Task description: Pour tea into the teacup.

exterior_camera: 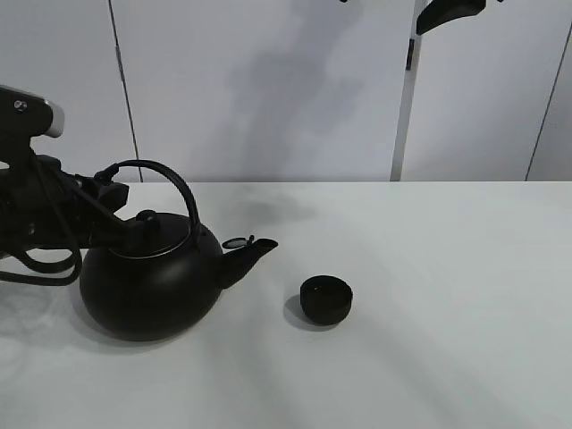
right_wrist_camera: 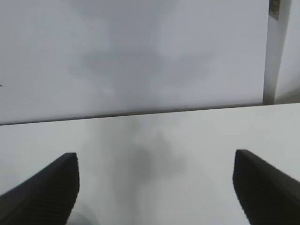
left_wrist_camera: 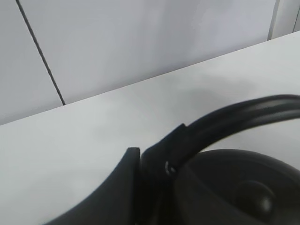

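Kettle (exterior_camera: 147, 290): large, round, black, sitting upright on the white table (exterior_camera: 447, 340) at the left of the exterior high view. Arched handle (exterior_camera: 165, 179) raised; spout (exterior_camera: 250, 255) pointing toward the teacup, spout cap tipped up.

Teacup (exterior_camera: 325, 298): small, black, handleless, upright on the table, near the spout tip but apart from it and lower down. Whether it holds anything cannot be told.

Tea: no stream visible at the spout; pouring judged already over.

Left gripper (exterior_camera: 112, 192): clenched on the kettle handle near its rear base. The left wrist view shows a dark finger (left_wrist_camera: 117, 187) right against the handle where it meets the kettle's lid.

Right gripper (right_wrist_camera: 154, 187): released, jaws standing wide apart over bare table, holding nothing. In the exterior high view only a dark part of that arm shows at the top edge, well away from the cup.

Risks of the pour, now past, as judged:
- The grip sits low on one end of the handle, so the heavy kettle could swing or slip when lifted and tilted.
- The cup is small and nothing steadies it; a stream starting short or overshooting would land on the table.
- The spout could knock the light cup over if it comes in too low.
- A quick tilt could overfill it.
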`<move>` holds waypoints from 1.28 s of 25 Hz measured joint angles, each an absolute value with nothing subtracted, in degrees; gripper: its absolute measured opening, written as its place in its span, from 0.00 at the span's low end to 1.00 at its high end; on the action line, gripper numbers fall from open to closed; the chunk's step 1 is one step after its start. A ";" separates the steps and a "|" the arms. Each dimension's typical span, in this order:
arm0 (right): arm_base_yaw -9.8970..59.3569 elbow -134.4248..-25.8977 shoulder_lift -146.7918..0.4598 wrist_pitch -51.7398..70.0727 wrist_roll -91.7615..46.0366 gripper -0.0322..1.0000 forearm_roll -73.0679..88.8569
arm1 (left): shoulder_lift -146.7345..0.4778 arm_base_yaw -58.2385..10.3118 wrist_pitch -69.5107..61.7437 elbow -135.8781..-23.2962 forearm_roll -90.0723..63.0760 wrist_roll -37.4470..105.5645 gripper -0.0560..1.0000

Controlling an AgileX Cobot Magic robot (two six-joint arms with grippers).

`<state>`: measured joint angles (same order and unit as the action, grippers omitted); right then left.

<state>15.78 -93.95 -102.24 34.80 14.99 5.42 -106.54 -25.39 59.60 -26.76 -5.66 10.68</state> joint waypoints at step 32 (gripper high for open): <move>15.78 -93.95 -102.24 34.76 14.99 0.62 5.42 | -102.44 -25.39 65.16 -18.42 -4.13 5.13 0.53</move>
